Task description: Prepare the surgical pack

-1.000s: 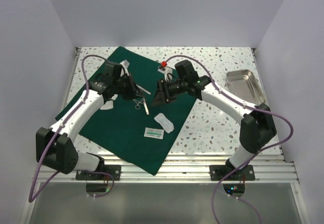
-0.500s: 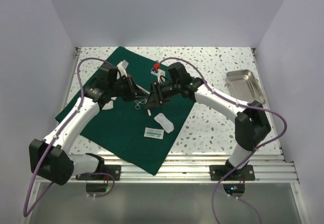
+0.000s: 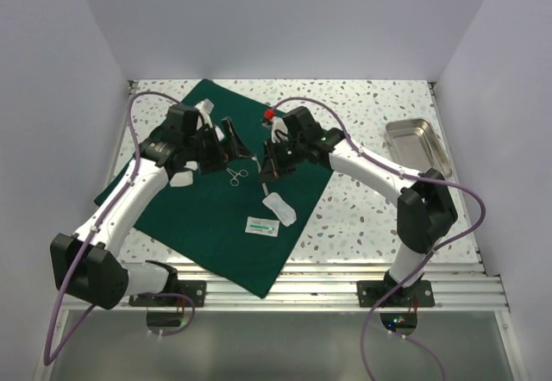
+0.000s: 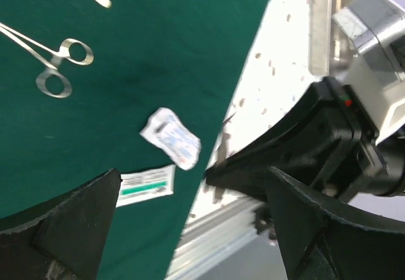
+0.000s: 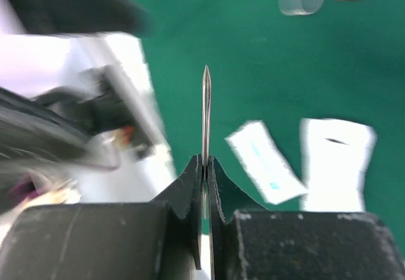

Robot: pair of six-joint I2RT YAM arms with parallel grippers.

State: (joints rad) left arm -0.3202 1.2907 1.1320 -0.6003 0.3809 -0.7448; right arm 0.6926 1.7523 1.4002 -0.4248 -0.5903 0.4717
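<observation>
Top external view is showing the surgical pack (image 3: 207,217) lying spread flat on the bench (image 3: 371,217) — the left jaws are hanging wide open above its middle, the right jaws are pinching a thin pointed steel tool (image 5: 205,102) just above it.

Robot lab cell (bench rig), white walls (image 3: 285,19), speckled table (image 3: 362,217), aluminium rail (image 3: 293,288)

matt green cloth drape (image 3: 207,234), glossy steel tray (image 3: 418,146), thin polished metal instrument (image 5: 205,106).
</observation>
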